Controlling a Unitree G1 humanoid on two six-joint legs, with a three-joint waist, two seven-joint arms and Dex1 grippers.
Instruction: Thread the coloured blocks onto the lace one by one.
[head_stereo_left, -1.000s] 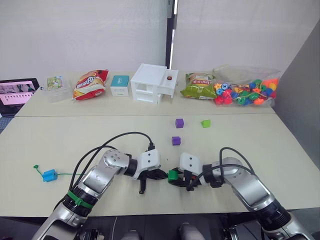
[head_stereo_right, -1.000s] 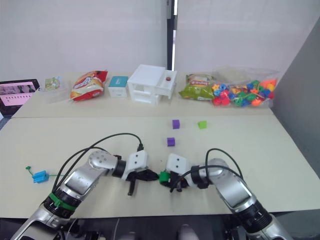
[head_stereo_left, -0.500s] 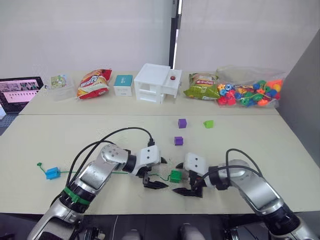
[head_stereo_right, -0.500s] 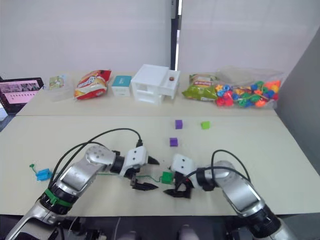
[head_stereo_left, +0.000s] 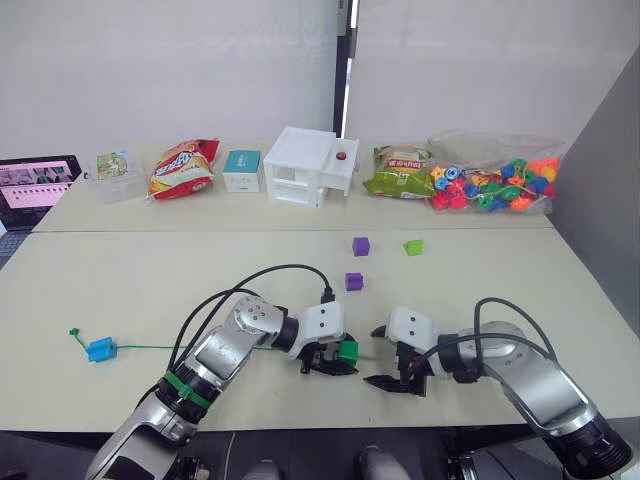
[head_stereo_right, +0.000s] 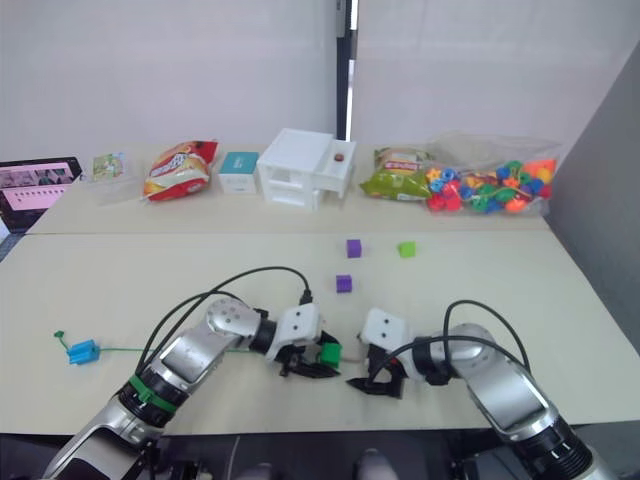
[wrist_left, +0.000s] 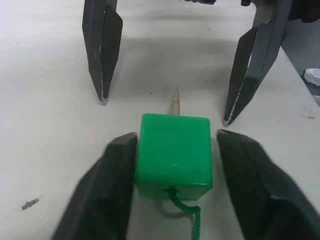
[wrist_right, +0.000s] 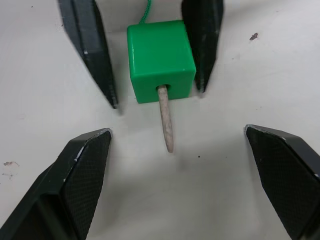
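Low in the centre of the head view, the left gripper (head_stereo_left: 330, 360) has its two black fingers apart around a dark green plastic cube (wrist_left: 174, 155); one finger (wrist_left: 102, 197) touches the cube's side, the other stands just off it. The thin green cord lace (head_stereo_left: 150, 348) enters the cube's near face, and its stiff pale tip (wrist_right: 165, 117) pokes out of the far face onto the pale surface (head_stereo_left: 120, 290). From there the lace runs toward the left of the frame to a small blue plastic cube (head_stereo_left: 98, 349) near its knotted end. The right gripper (head_stereo_left: 393, 372) sits just right of the dark green cube, fingers spread wide and holding nothing, facing the tip. Above the grippers, mid-frame, lie two purple plastic cubes (head_stereo_left: 353, 281) (head_stereo_left: 361, 245) and a light green plastic cube (head_stereo_left: 413, 246).
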